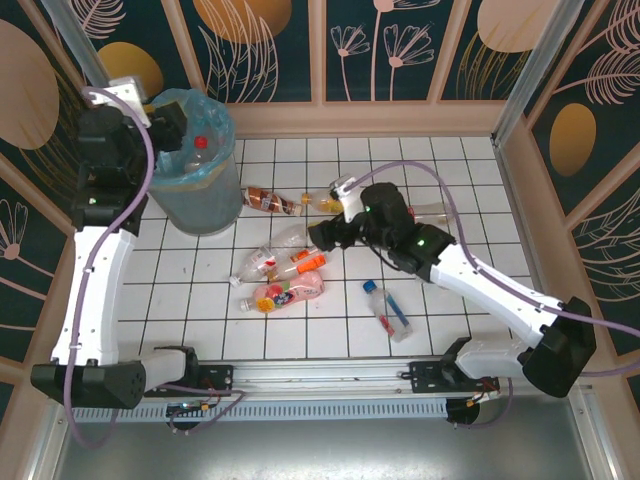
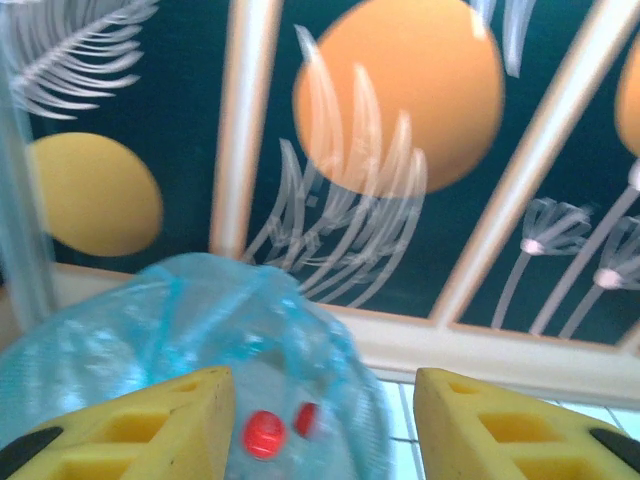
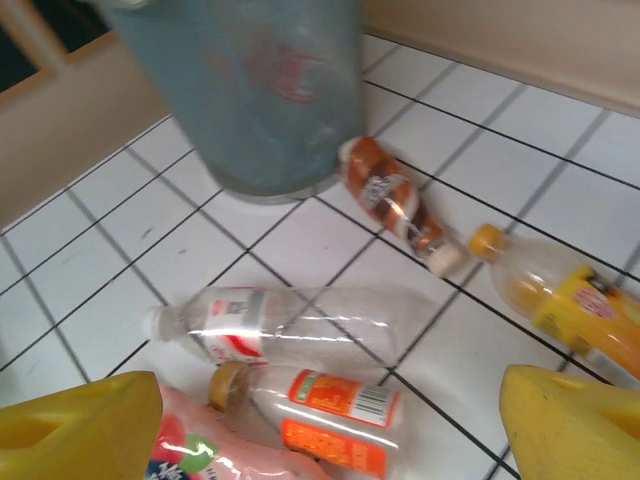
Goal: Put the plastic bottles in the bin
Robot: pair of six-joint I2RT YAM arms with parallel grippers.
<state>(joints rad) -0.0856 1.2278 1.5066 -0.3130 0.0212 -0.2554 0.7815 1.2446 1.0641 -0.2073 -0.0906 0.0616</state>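
At the far left of your table (image 1: 480, 200), the bin (image 1: 195, 190) holds a red-capped bottle (image 1: 199, 150), and your left gripper (image 1: 170, 128) hangs over it, jaws spread and empty. Your right gripper (image 1: 320, 237) hovers released above the plastic bottles (image 1: 285, 272) lying mid-table, gripping none.

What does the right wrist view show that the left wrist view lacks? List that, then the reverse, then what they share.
Right wrist: bottles lying on the white tiles, namely a clear red-labelled bottle, an orange-labelled bottle, a brown bottle and a yellow juice bottle, beside the bin and its grey outer wall.
Left wrist: the blue liner seen from above, a red cap inside it, and painted wall panels behind.
Both: the bin, and yellow fingers apart with nothing between them, on the right gripper and the left gripper.
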